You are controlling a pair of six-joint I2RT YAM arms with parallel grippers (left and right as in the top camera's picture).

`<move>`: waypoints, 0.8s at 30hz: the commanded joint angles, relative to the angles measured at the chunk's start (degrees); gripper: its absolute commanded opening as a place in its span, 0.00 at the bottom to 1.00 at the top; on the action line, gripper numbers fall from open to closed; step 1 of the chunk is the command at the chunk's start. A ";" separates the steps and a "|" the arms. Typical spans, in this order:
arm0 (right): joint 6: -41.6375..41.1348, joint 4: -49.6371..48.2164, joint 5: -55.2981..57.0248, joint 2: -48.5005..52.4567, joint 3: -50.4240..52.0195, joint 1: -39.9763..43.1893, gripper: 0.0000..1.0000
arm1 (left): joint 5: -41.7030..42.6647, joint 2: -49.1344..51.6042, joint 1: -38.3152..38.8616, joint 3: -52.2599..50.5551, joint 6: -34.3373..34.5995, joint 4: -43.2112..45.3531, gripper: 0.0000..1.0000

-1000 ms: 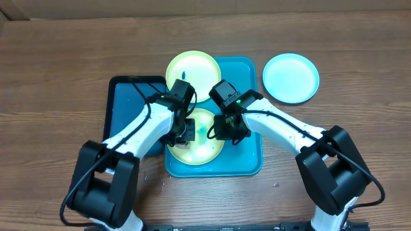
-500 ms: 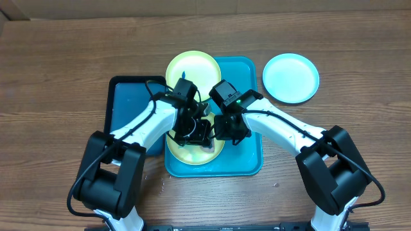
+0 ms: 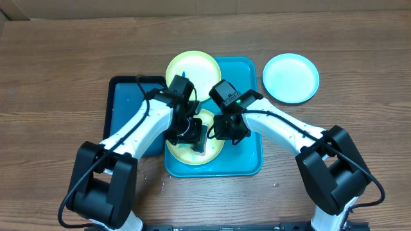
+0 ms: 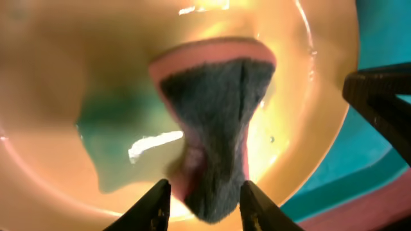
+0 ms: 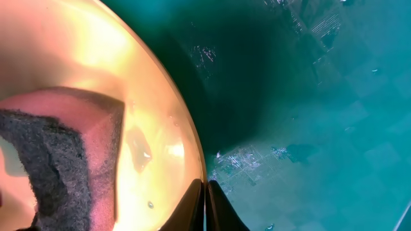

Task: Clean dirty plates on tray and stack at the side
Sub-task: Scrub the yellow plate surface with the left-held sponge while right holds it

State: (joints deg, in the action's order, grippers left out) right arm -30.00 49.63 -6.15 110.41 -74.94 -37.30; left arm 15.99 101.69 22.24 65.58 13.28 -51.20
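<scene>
One plate (image 3: pixel 186 156) lies on the turquoise tray (image 3: pixel 247 160). My left gripper (image 3: pixel 194 136) is opening over a pink sponge with a grey scouring face (image 4: pixel 215 128) on this plate (image 4: pixel 70 70). My right gripper (image 3: pixel 216 131) is shut on the plate's right rim (image 5: pixel 192 154), its jaws pinched together at the edge. A second plate (image 3: pixel 189 66) with a small blue smudge lies at the tray's far left corner. A third plate (image 3: pixel 290 77) lies on the table to the right of the tray.
A smaller dark navy tray (image 3: pixel 125 106) lies against the turquoise tray's left side. The wooden table (image 3: pixel 58 77) surrounds both trays. My two arms cross over the near half of the tray.
My left gripper has swept the sponge from the plate's left side to its middle and right. The right gripper has held the rim still.
</scene>
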 commanded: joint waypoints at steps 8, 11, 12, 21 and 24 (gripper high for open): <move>-0.20 -0.26 -1.31 -1.57 0.37 -0.22 0.06 | -8.66 -0.55 3.48 -0.61 1.14 5.60 0.37; -0.17 -0.28 -1.46 -1.57 0.37 -0.22 0.06 | -9.55 0.04 3.69 -0.61 1.09 5.84 0.37; -0.17 -0.31 -1.46 -1.57 0.37 -0.22 0.06 | -9.51 0.37 3.74 -0.61 1.09 5.88 0.36; -0.17 -0.50 -1.46 -1.57 0.37 -0.22 0.05 | -8.63 5.42 3.58 -0.61 1.09 6.45 0.04; -0.17 -0.50 -1.46 -1.57 0.37 -0.22 0.05 | -9.42 5.27 2.12 -0.37 1.25 6.38 0.04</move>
State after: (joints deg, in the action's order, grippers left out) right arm -29.98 49.60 -6.59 110.41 -74.91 -37.28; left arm 8.51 105.25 25.43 65.30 13.98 -44.51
